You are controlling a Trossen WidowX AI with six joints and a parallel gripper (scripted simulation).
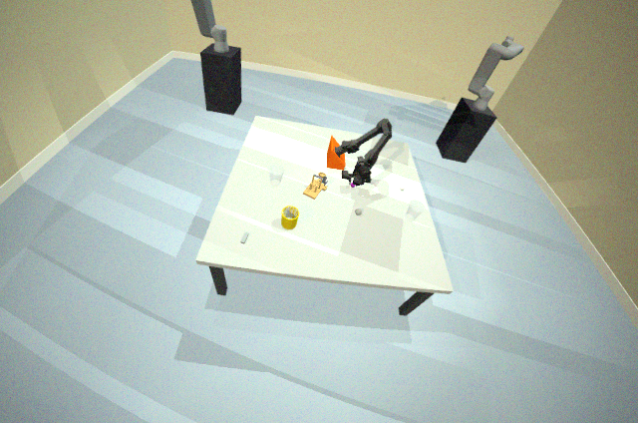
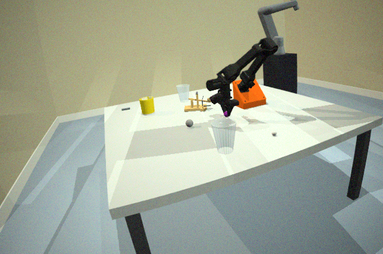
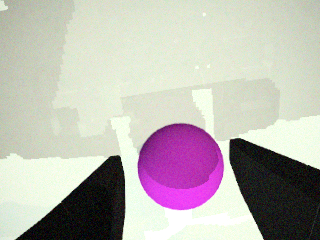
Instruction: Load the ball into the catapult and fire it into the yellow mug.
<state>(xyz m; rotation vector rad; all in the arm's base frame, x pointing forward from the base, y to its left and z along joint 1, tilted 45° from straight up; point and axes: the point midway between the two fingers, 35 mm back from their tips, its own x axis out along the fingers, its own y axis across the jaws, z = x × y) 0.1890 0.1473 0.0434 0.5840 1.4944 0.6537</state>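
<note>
The magenta ball (image 1: 352,185) (image 2: 225,113) (image 3: 180,165) is between the fingers of my gripper (image 1: 353,183) (image 2: 227,114) (image 3: 176,157), low over the table. The fingers are open, with a gap on each side of the ball in the wrist view. The wooden catapult (image 1: 312,192) (image 2: 194,108) stands beside the gripper, to its left in the top and exterior views. The cup at the end of its arm shows no ball. The yellow mug (image 1: 289,218) (image 2: 147,106) stands upright on the table, beyond the catapult from the gripper.
The orange wedge (image 1: 335,160) (image 2: 249,99) stands under the arm's base. Clear glasses (image 1: 276,174) (image 1: 414,211) (image 2: 183,93) (image 2: 224,138) stand on the table. A grey ball (image 1: 358,211) (image 2: 189,123), a small pale ball (image 1: 402,189) (image 2: 274,133) and a small grey block (image 1: 244,237) (image 2: 125,109) lie there too.
</note>
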